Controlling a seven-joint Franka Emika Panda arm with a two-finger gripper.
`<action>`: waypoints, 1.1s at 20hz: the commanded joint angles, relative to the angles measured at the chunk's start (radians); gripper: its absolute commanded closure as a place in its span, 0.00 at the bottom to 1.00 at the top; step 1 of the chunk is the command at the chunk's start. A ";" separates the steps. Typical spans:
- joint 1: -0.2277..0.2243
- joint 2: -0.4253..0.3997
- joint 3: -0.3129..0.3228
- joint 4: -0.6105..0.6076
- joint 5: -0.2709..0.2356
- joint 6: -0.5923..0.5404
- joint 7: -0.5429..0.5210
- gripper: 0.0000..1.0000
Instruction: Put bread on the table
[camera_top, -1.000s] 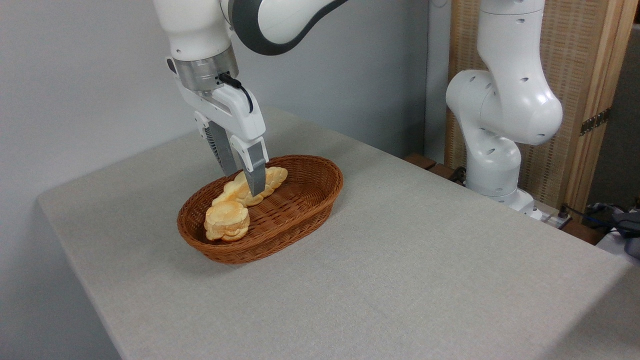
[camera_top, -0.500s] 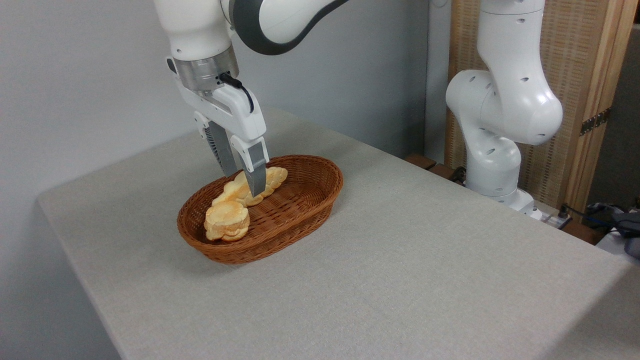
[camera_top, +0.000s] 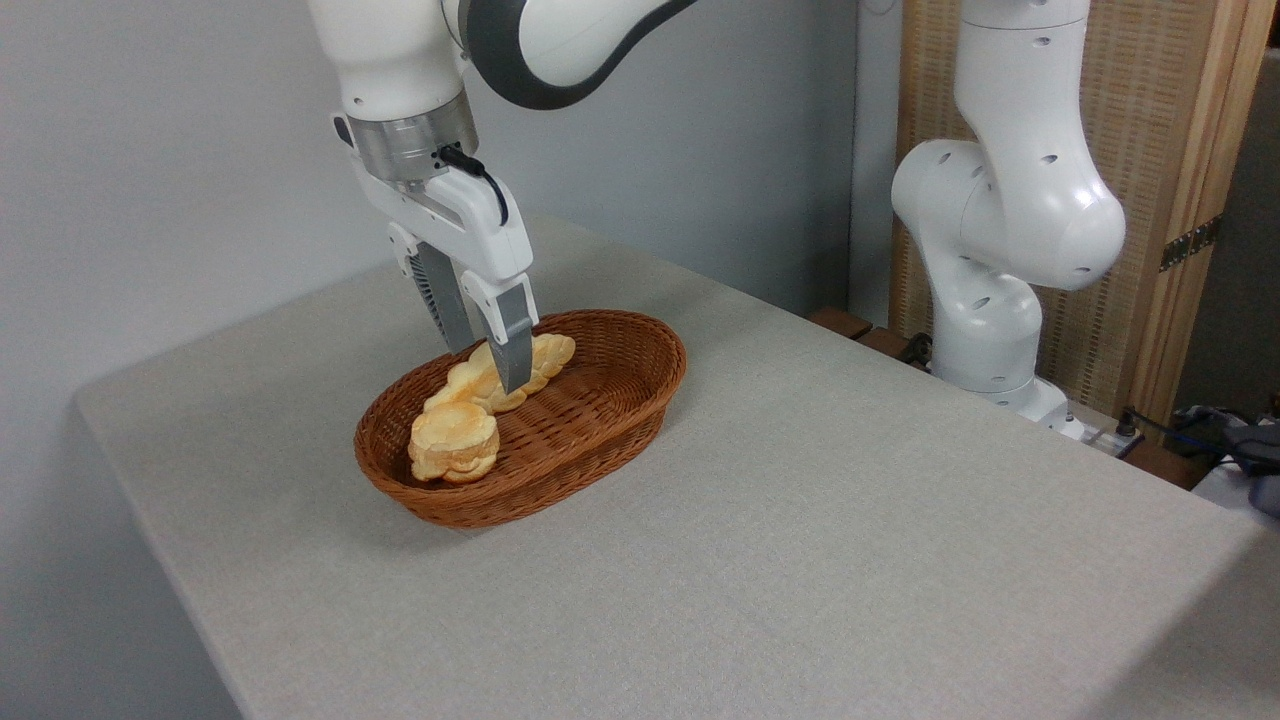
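From the fixed camera, the only view here, the task looks barely under way. The bread (camera_top: 505, 372), a long braided golden loaf, lies inside the brown wicker basket (camera_top: 600, 420), along its far-left side, and none of it rests on the worktop (camera_top: 800, 520). A small round stacked bun (camera_top: 453, 441) sits at the near-left end of the same basket, just beside the loaf's nearer end. So the lift out over the rim and the set-down on the bare fabric top are both left to do.

The gripper (camera_top: 487, 367) hangs almost straight down from the arm, with its two grey fingers open above the basket. The nearer finger stands in front of the loaf's middle, and the other ends above the basket's far rim. The fingers are parted by about the width of the loaf. Whether they are pressing on it or only straddling it I cannot tell from this angle, since the contact points are hidden by the finger in front. The loaf shows no sign of being raised off the basket floor.
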 joint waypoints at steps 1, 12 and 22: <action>-0.003 -0.009 0.005 0.008 0.022 -0.029 -0.017 0.00; 0.000 -0.008 0.008 0.008 0.022 -0.039 -0.005 0.00; -0.092 -0.009 -0.018 -0.056 0.008 0.091 -0.023 0.00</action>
